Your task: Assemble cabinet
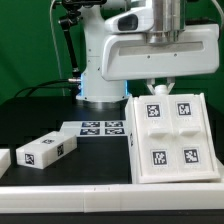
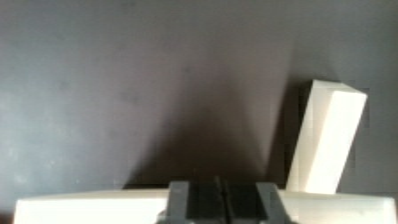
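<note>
Cabinet panel (image 1: 165, 130) looks rigid, light and slick, probably best pinched across a thin edge; gripper (image 2: 222, 190) sits clenched, holding nothing.

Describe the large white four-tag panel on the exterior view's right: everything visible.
The panel is a white, plastic-looking rectangle with a raised rim and two flat doors side by side, each with a jutting handle between two black-and-white square tags. It appears to rest at a tilt, tags up, on the dark table, just to the exterior view's right of the marker board. The tool hangs at its far edge; whether they touch cannot be told.
</note>
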`<state>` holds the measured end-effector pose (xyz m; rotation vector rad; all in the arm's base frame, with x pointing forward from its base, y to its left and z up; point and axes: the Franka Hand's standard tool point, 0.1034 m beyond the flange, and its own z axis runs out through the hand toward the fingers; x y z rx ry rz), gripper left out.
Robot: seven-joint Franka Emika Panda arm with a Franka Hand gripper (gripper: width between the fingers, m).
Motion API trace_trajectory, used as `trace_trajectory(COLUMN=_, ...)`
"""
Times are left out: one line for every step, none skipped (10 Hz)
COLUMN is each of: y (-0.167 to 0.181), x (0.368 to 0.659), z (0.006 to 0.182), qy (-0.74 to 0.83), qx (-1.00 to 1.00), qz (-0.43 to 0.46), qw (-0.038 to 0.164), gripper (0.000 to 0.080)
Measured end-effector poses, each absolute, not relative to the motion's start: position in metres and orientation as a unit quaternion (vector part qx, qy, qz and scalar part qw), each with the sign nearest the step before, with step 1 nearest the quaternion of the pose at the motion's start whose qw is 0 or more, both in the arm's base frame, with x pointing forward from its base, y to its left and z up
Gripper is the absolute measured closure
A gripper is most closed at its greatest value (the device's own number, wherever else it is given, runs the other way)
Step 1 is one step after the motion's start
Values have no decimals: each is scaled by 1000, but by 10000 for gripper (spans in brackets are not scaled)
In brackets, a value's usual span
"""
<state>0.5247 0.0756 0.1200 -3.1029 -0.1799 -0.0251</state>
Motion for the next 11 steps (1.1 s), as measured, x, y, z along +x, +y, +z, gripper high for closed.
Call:
trace_trajectory(y=77, x=530, z=122, qy=-59, qx=-998, qz=-7, qw=17, gripper=797)
trace_trajectory(y=77, x=529, z=121, qy=-58, qx=-998, qz=-7, qw=17, gripper=797)
trace_trajectory(y=77, x=528, z=120, qy=-59, qx=-998, qz=-7, qw=17, gripper=797)
trace_trajectory(y=77, x=528, z=120, qy=-59, qx=-998, qz=-7, qw=17, gripper=797)
trace_trajectory(y=75, x=529, z=122, qy=-65, qx=-998, qz=-3, qw=17, gripper=797)
trace_trajectory(y=70, x=537, z=131, qy=-69, qx=-998, qz=0, qw=17, gripper=797)
trace_trajectory(y=67, x=546, z=141, qy=-68, qx=-998, qz=4, qw=17, gripper=797)
trace_trajectory(y=65, x=552, z=147, qy=-68, qx=-998, qz=4, qw=17, gripper=797)
trace_trajectory(y=63, x=556, z=152, qy=-67, qx=-998, qz=6, qw=16, gripper=797)
trace_trajectory(y=63, x=558, z=154, qy=-67, qx=-998, qz=5, qw=16, gripper=797)
trace_trajectory(y=66, x=558, z=153, qy=-65, qx=-998, qz=4, qw=16, gripper=797)
